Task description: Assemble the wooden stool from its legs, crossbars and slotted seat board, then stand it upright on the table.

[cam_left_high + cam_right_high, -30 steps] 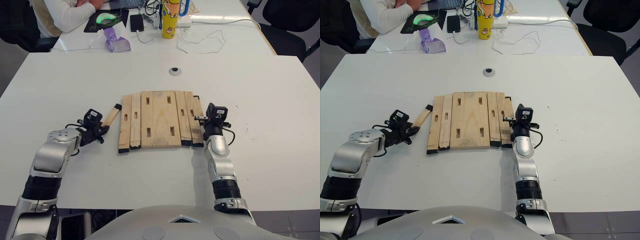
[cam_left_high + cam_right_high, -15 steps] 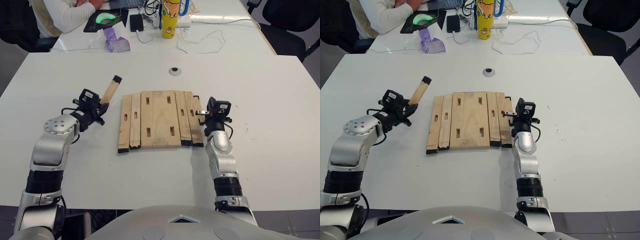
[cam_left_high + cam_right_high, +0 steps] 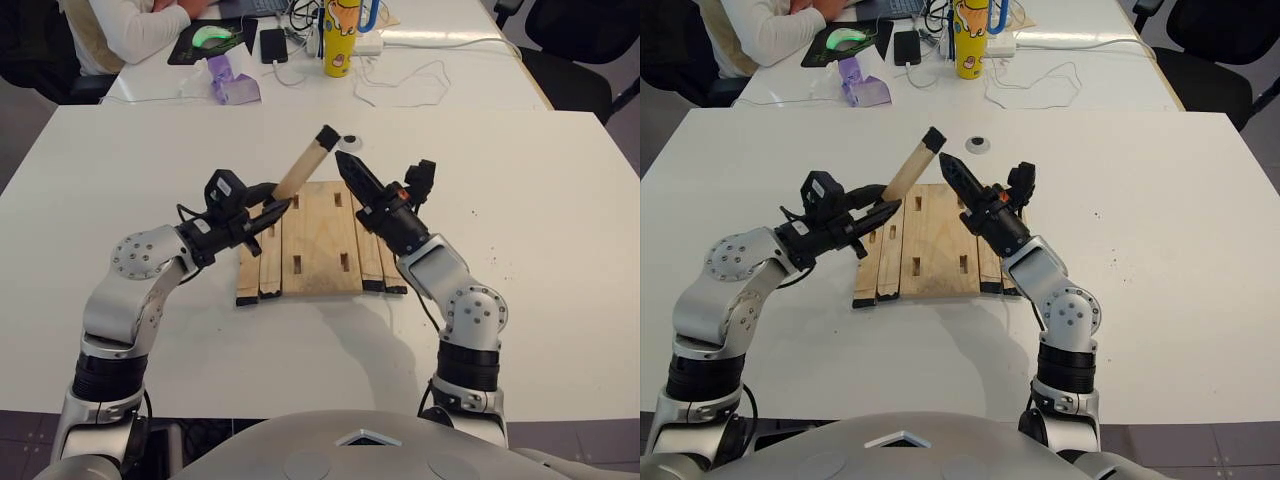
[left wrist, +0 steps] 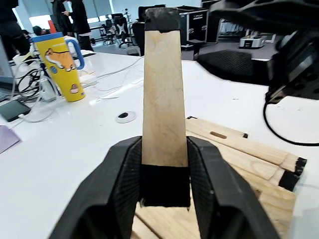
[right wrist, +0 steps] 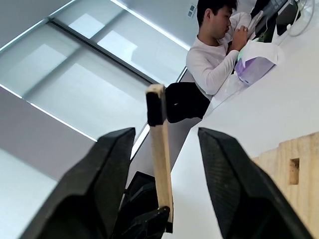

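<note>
Your left pincer (image 3: 262,213) is clamped on the black lower end of a wooden stool leg (image 3: 303,166) and holds it clear of the white table (image 3: 560,250). The leg slants up and away from you, and its black-capped top end is the farthest part. In the left wrist view both pads (image 4: 122,184) press on the leg's sides.

Your right pincer (image 3: 358,178) hovers above the boards with its fingers spread wide and nothing between them. Its tips point toward the upper part of the leg, near it but apart.

Below both pincers, the slotted seat board (image 3: 320,240) lies flat on the table. Narrow slotted planks with black ends lie just beside it, two on your left (image 3: 258,250) and the others on your right (image 3: 380,245), edge to edge with it.

Beyond the boards, a round cable grommet (image 3: 350,143) is set in the tabletop. A yellow mug (image 3: 340,40) stands on the next table.
</note>
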`<state>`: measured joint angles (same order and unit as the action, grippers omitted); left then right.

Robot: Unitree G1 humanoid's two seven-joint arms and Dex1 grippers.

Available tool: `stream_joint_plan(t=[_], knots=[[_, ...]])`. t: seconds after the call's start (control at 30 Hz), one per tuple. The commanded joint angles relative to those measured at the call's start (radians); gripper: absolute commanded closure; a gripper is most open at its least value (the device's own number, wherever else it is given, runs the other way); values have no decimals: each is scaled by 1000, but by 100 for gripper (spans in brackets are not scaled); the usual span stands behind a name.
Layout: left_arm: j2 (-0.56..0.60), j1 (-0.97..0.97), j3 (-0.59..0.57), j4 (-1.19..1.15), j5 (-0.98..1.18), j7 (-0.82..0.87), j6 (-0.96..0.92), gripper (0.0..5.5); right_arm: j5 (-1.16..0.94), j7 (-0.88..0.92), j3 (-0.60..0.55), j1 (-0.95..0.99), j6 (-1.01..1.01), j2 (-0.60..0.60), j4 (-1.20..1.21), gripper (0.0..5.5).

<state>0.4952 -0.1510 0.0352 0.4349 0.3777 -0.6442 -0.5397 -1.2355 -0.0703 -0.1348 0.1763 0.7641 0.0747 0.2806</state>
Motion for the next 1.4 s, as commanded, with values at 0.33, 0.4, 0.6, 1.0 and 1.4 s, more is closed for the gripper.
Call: stream_joint_plan(t=[0.33, 0.4, 0.6, 1.0, 1.4], knots=[[34, 15, 45, 38, -15, -29, 4, 415, -68, 65, 0, 19, -17, 11, 6, 293], [39, 14, 51, 34, -24, -30, 13, 415, -69, 68, -1, 22, -22, 11, 2, 323], [41, 15, 57, 29, -35, -33, 23, 415, -75, 71, 8, 24, -28, 6, 1, 421], [38, 24, 56, 20, -49, -19, 32, 378, -28, 67, 9, 35, -43, -22, -12, 502], [-137, 113, -115, -133, -42, 216, 124, 357, 434, 46, 9, 73, -282, -162, -36, 503]])
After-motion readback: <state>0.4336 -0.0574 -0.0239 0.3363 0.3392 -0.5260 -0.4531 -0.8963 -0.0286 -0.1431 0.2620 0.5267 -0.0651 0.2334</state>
